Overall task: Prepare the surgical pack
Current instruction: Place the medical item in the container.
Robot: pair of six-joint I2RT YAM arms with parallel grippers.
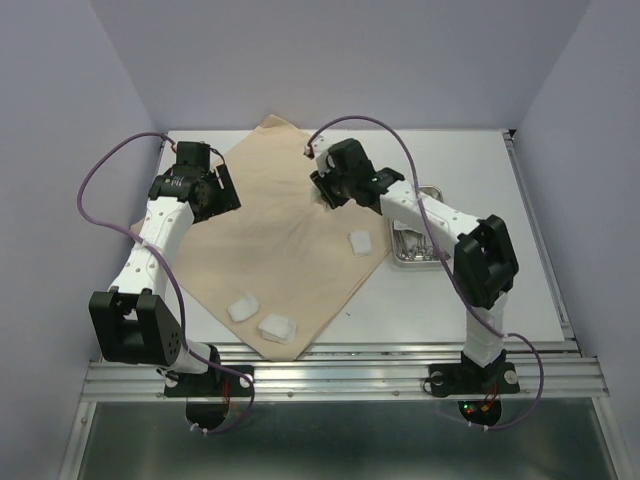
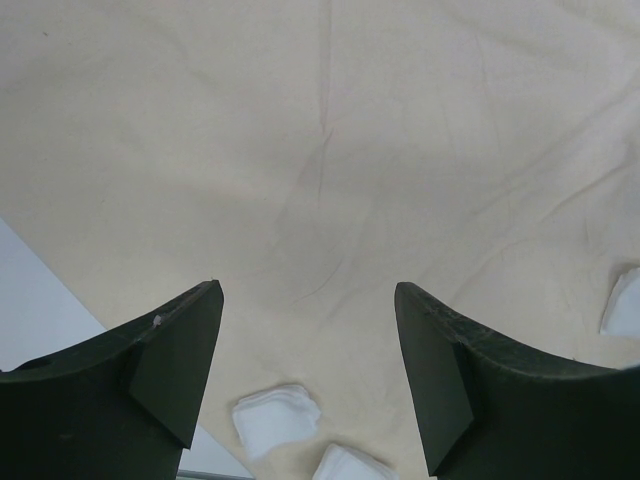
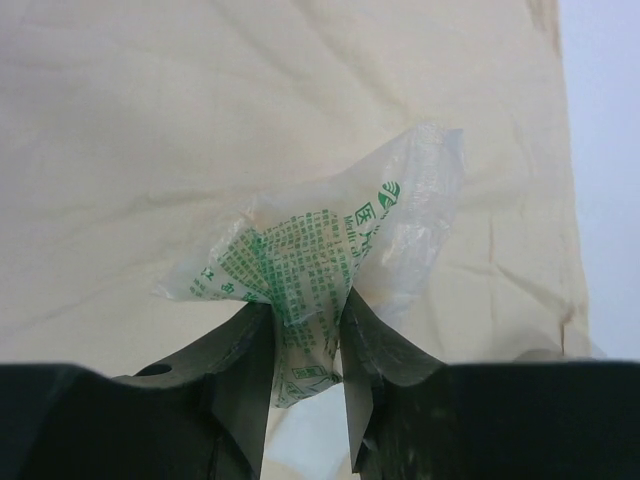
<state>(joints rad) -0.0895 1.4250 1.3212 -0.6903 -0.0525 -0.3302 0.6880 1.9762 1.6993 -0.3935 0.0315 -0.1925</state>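
The beige cloth (image 1: 290, 250) lies spread as a diamond on the white table. Three white gauze pads rest on it: one at the right (image 1: 360, 242) and two near the front corner (image 1: 243, 307) (image 1: 277, 327). My right gripper (image 3: 305, 310) is over the back right part of the cloth, shut on a clear plastic gauze packet (image 3: 320, 250) with green print, crumpled between its fingers. My left gripper (image 2: 308, 290) hovers open above the cloth's left part (image 2: 320, 150), nothing between its fingers; two of the pads (image 2: 275, 418) (image 2: 350, 465) lie well in front of it. The steel tray (image 1: 392, 245) holds silver instruments (image 1: 415, 240).
The tray stands on bare table right of the cloth, under my right arm. Grey walls close in the table at the back and both sides. A metal rail (image 1: 330, 365) runs along the near edge by both arm bases.
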